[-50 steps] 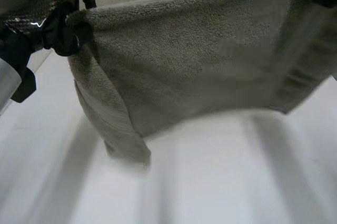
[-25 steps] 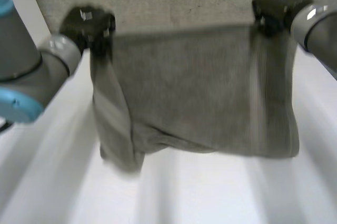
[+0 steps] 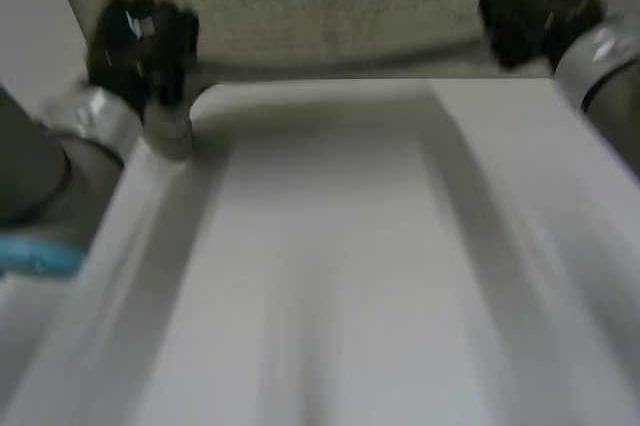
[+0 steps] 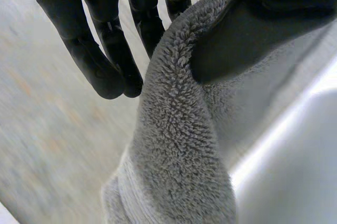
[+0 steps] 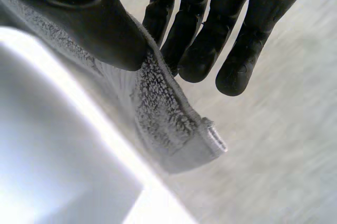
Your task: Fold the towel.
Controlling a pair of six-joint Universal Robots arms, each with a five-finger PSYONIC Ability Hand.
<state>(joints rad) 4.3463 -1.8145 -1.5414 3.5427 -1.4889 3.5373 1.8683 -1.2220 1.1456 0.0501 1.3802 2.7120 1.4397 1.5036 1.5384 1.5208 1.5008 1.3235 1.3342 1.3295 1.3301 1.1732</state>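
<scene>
Pinching towel [image 3: 300, 6] edge in left hand [image 3: 140, 41] and right hand [image 3: 535, 11], thumbs clamped; I am aiming for level, matched edges.

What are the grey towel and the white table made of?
The towel looks like terry cloth, likely cotton: matte grey with dense fuzzy pile. The table looks hard and smooth, perhaps laminate or painted board: white with soft reflections.

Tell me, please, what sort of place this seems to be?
Probably a robotics lab bench: a plain white table, robot arms ending in a black left hand and right hand, both pinching one grey towel.
</scene>
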